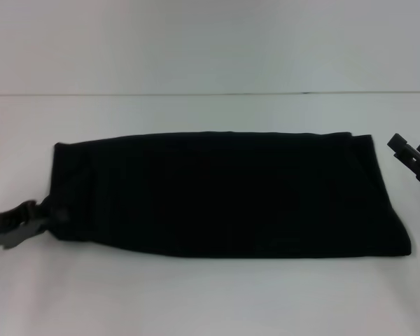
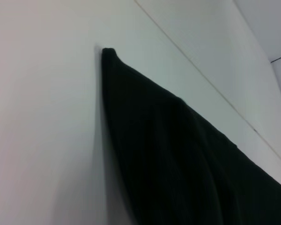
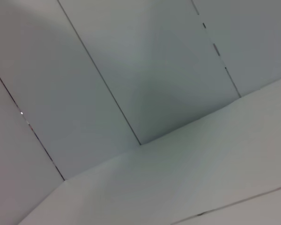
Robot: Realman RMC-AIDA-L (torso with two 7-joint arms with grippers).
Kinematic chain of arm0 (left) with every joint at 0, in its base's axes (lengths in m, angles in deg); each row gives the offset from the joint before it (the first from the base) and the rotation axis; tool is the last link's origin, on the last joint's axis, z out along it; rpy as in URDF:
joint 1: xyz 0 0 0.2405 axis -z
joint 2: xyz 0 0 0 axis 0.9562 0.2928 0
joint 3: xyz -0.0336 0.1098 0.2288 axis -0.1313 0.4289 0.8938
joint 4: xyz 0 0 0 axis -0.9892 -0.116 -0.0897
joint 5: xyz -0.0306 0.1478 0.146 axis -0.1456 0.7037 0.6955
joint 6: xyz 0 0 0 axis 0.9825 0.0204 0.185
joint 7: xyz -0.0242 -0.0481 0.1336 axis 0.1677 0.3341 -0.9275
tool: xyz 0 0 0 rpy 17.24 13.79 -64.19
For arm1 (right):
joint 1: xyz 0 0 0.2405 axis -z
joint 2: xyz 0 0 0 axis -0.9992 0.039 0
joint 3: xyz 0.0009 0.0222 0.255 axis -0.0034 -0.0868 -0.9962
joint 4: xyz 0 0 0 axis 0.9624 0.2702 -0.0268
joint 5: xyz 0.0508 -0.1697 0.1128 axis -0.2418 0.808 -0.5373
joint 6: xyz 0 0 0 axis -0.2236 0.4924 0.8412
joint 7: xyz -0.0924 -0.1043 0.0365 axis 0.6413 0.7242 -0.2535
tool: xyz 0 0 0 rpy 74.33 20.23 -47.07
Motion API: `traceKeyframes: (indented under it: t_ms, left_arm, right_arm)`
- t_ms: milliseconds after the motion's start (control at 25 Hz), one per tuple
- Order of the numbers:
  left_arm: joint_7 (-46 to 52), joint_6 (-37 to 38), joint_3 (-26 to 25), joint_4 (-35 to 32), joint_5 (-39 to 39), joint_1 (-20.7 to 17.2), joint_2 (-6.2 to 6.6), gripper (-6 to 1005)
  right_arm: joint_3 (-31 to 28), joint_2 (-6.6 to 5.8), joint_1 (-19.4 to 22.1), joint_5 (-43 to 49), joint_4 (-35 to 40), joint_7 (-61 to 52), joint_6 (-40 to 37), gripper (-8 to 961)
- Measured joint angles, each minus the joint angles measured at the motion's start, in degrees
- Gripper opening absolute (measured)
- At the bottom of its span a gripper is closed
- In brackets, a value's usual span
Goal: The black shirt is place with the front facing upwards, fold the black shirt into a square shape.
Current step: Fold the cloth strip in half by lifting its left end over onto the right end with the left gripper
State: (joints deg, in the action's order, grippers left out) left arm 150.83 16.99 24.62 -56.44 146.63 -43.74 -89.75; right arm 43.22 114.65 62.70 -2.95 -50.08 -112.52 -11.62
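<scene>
- Count: one black shirt (image 1: 224, 196), two grippers, one white table (image 1: 196, 301).
- The left gripper (image 1: 45, 217) comes in low from the head view's left edge, its tips at the shirt's left end near that end's front corner, touching the cloth. The tips merge with the dark fabric, so I cannot tell whether they pinch it or only rest against it.
- The left wrist view shows the black shirt (image 2: 178, 159) as a dark wedge on the pale surface, one rounded corner sticking out onto bare table; none of that arm's own fingers show there.
- The shirt lies folded into one long band across the middle of the table, running left to right. No lettering or label shows on the upper face.
- Edges: the far long edge is nearly straight; the near long edge slopes down towards the right; the left end is shorter than the right; a second layer edge peeks out at the far right corner.
- Open room: a bare strip of table lies in front of the band, another behind it up to the back line, and some on each side.
- The right gripper (image 1: 413, 155) hangs just beside the shirt's far right corner, apart from the cloth, its two fingers spread and holding nothing.
- The right wrist view shows only pale panels and seams.
</scene>
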Motion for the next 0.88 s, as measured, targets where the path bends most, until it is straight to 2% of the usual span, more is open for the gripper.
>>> traceKeyframes:
  t_ms: [200,400,560,880]
  left_arm:
    - [-2.61,4.41,-4.42,-3.01,-0.04,-4.21,-0.25,43]
    - [-5.51,6.17,-10.08,-6.42,-0.50,-7.09,0.53,44]
    - [-8.68,8.56,-13.08,-6.49,-3.13,-6.74,1.34,44]
    - [-12.24,17.08,-12.80,-2.12,-12.94,-2.87,1.29,45]
  right_arm:
    - [0.07,-0.02,-0.36,0.00,0.13,-0.04,-0.05,886]
    - [-0.15,-0.08,-0.54,-0.30,0.31,-0.13,-0.23,886]
    - [-0.18,-0.21,-0.55,-0.57,0.77,-0.90,-0.27,886]
    - [-1.41,-0.16,0.70,-0.68,1.55,-1.22,-0.30,886]
